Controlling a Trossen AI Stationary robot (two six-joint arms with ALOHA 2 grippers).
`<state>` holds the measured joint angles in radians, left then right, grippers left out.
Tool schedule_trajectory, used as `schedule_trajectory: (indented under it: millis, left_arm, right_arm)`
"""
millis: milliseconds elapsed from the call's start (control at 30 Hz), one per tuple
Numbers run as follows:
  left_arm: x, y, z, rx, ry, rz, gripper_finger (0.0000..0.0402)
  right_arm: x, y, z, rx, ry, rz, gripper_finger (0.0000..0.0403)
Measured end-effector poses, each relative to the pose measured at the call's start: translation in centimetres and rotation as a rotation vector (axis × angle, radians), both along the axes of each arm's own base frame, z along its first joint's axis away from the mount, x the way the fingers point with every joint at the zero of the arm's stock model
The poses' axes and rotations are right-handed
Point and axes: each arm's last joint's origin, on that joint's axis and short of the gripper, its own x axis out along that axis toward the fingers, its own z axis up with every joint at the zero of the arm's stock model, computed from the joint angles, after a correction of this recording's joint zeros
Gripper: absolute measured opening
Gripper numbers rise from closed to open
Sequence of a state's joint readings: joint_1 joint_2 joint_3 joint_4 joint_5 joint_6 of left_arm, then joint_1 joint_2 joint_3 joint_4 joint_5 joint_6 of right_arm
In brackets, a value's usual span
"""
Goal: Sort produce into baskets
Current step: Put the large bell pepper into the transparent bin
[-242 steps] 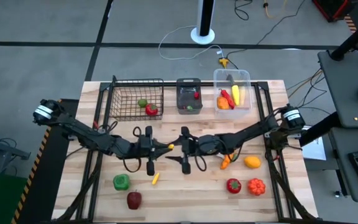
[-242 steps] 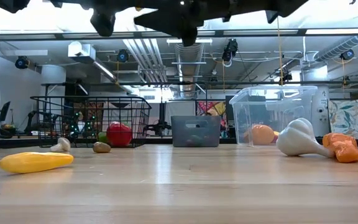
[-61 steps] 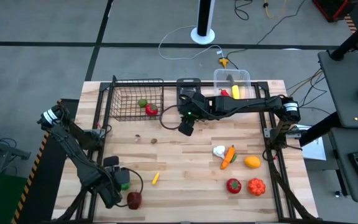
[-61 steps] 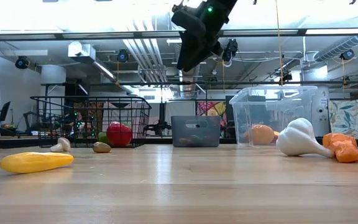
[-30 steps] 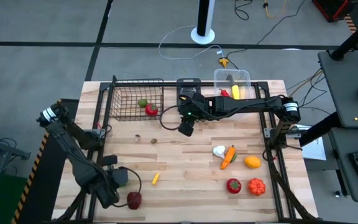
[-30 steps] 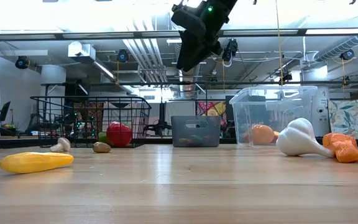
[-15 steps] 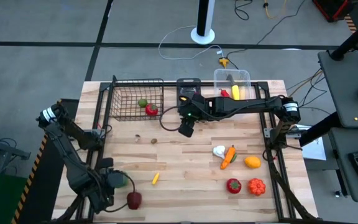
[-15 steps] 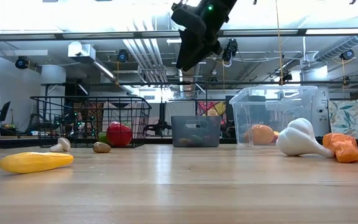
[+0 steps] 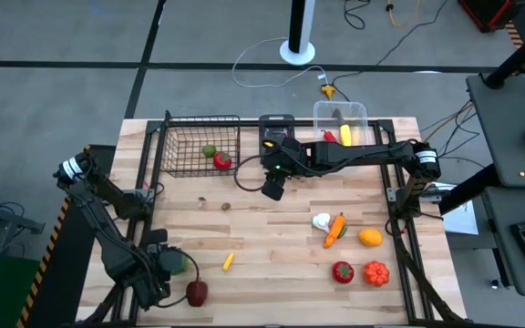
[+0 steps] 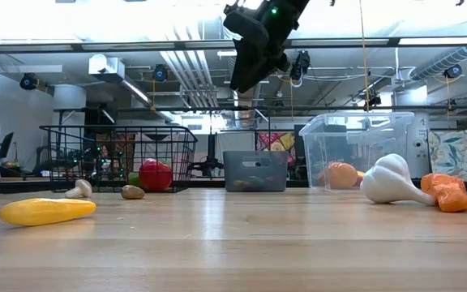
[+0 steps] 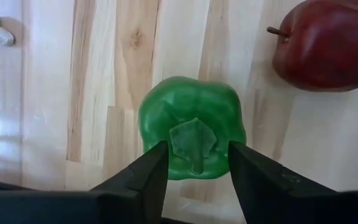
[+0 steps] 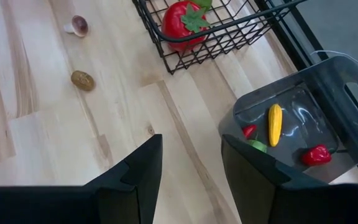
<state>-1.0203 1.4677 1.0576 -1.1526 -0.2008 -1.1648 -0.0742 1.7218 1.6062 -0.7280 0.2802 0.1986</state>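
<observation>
A green pepper (image 11: 191, 127) stands upright on the wood near the table's near-left corner (image 9: 179, 264). My left gripper (image 11: 196, 158) points down over it, open, with one finger on either side of its stem. A dark red apple (image 11: 328, 43) lies just beside the pepper (image 9: 196, 292). My right gripper (image 9: 274, 187) hangs high in front of the dark grey bin (image 9: 277, 138), open with nothing between its fingers (image 12: 188, 162). The bin, a black wire basket (image 9: 199, 146) and a clear tub (image 9: 340, 132) stand along the far edge, each with some produce inside. My left gripper comes at the green pepper's top (image 11: 166, 134) from above, its fingers straddling the stem. I cannot tell whether the fingers touch the pepper. The pepper rests on the table.
Loose on the table lie a small yellow piece (image 9: 228, 261), a white garlic (image 9: 321, 220), a carrot (image 9: 336, 230), a yellow fruit (image 9: 369, 238), a red one (image 9: 342, 271), an orange one (image 9: 375, 272), a mushroom (image 9: 201, 203) and a brown piece (image 9: 226, 206). Bare wood lies at the middle.
My left gripper has shifted far toward the table's near-left corner and lower, over the green pepper. The pepper and the apple lie where they were.
</observation>
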Motion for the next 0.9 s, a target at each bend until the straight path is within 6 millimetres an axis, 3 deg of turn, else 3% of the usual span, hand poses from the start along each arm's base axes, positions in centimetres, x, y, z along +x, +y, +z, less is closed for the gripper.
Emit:
schedule_trajectory:
  millis: [200, 767, 900]
  left_arm:
    - [0.1, -0.2, 0.0, -0.016, -0.009, 0.008, 0.0129]
    - [-0.2, 0.1, -1.5, -0.026, 0.019, 0.026, 0.0125]
    - [-0.2, 0.2, -1.6, -0.022, 0.020, 0.024, 0.0100]
  right_arm:
    - [0.0, 0.0, 0.0, 0.000, 0.000, 0.000, 0.0157]
    - [0.0, 0.0, 0.0, 0.000, 0.000, 0.000, 0.0157]
    - [0.0, 0.0, 0.0, 0.000, 0.000, 0.000, 0.0157]
